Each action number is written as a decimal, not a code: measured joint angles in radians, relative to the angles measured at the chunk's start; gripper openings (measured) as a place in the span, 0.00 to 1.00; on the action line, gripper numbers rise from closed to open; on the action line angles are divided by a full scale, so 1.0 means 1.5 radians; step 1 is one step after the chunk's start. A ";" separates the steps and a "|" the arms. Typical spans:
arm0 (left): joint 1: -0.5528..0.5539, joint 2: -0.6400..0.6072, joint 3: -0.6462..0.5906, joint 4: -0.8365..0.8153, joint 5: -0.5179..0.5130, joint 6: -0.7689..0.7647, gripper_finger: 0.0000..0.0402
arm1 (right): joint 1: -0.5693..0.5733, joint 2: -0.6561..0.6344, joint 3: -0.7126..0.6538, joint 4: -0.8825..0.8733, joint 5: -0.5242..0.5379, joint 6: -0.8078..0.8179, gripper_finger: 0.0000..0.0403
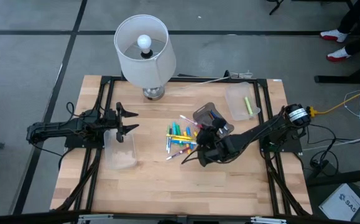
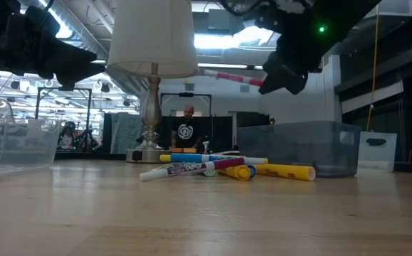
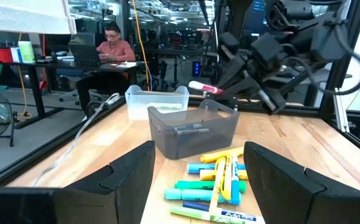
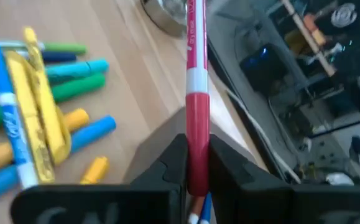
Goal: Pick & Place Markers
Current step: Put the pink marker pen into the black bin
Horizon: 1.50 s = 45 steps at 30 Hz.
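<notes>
so the right gripper [image 4: 197, 163] is clamped on a pink capped marker [image 4: 196, 93] above the light wooden tabletop [image 1: 155, 186] where the colourful marker pile [image 1: 181, 138] lies, left gripper [image 1: 127, 120] spread open, big workshop room behind.

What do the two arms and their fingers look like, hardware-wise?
Both arms are black, jointed links with exposed black cabling. The left gripper ends in two pointed black fingers, broad and matte up close. The right gripper has blocky black fingers; a small green light glows on its arm.
</notes>
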 joint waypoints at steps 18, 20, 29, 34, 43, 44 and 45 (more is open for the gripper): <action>0.000 0.000 0.000 0.000 0.000 0.000 0.60 | -0.079 -0.023 0.000 -0.244 -0.130 0.219 0.11; 0.000 0.000 0.000 0.000 0.000 0.000 0.60 | -0.086 -0.025 0.000 -0.265 -0.149 0.236 0.11; 0.000 0.000 0.000 0.000 0.000 0.000 0.60 | -0.106 -0.027 -0.001 -0.290 -0.204 0.255 0.11; 0.000 0.000 0.000 0.000 0.000 0.000 0.60 | -0.113 -0.027 -0.001 -0.301 -0.244 0.260 0.11; 0.000 0.000 0.000 0.000 0.000 0.000 0.60 | -0.113 -0.027 -0.001 -0.304 -0.302 0.260 0.11; 0.000 0.000 0.000 0.000 0.000 0.000 0.60 | -0.113 -0.027 -0.001 -0.304 -0.304 0.260 0.11; 0.000 0.000 0.000 0.000 0.000 0.000 0.60 | -0.113 -0.027 -0.001 -0.304 -0.305 0.259 0.11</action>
